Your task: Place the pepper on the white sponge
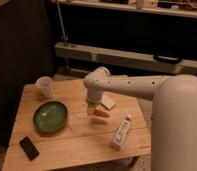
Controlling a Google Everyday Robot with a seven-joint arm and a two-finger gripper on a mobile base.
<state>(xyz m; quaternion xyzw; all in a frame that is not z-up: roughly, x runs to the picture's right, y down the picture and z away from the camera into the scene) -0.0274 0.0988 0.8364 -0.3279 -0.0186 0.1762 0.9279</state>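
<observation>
Gripper [93,111] points down over the middle of the wooden table [77,145], at the end of the white arm [132,85] — whether it is spread or pinching cannot be told. Right at its tip is the pepper [100,114], red-orange, though whether it touches the tabletop or is held above it cannot be told. Just beyond, up and to the right, sits the white sponge [108,102] — near the pepper. A green bowl [50,116] rests to the left, a pale cup [44,86] behind it, a dark phone-like object [29,147] at the front left, and a white bottle [121,133] lies to the right.
</observation>
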